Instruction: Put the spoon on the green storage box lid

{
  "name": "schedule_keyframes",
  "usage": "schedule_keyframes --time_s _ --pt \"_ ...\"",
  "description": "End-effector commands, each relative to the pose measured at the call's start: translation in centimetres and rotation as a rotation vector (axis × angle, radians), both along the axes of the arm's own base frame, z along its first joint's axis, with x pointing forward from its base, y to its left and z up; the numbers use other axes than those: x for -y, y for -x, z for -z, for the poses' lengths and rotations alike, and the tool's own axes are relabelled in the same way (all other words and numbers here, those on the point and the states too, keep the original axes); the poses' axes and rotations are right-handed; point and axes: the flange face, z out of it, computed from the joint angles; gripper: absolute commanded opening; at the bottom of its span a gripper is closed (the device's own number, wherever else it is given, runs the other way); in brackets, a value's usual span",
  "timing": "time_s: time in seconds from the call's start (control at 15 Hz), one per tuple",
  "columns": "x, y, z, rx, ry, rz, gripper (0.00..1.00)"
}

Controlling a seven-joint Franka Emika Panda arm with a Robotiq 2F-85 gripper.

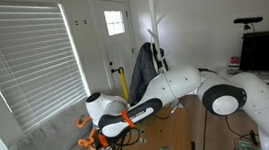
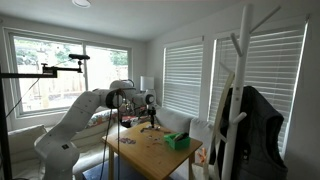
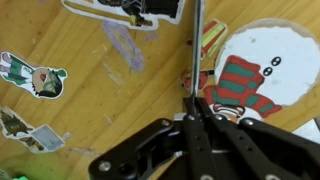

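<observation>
Steel glints between closed jaws as the Robotiq gripper (image 3: pixel 196 104) pinches the spoon (image 3: pixel 197 45) by its thin shaft over the wooden table (image 3: pixel 110 95) and a snowman sticker (image 3: pixel 255 70), seen from the wrist; the bowl is out of view. In an exterior view the green storage box lid (image 2: pixel 177 139) sits on the table, apart from the gripper. A green sliver at the wrist view's lower left corner may be it. The carry looks best done by staying level, centring over the lid, lowering until the spoon lies flat, then releasing.
</observation>
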Motion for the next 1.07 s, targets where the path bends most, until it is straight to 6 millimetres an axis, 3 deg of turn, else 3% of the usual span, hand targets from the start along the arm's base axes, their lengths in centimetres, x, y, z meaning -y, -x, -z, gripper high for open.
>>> schedule_keyframes --time_s 0.0,0.33,0.53,0.6,0.8,0.87,1.0 --pt "1.6 0.3 -2.2 0.032 0.014 0.078 0.02" --pt "5.1 2.3 -5.2 0.057 -0.005 0.117 0.02" --pt "7.0 4.0 -6.5 0.048 -0.007 0.03 0.02" --pt "6.1 1.9 -5.7 0.041 0.008 0.074 0.07" --pt "7.1 3.1 -6.4 0.039 0.006 0.046 0.07" --pt "7.0 3.2 -6.4 0.039 0.005 0.043 0.02" --pt "8.9 3.9 -6.4 -0.01 0.097 0.031 0.02"
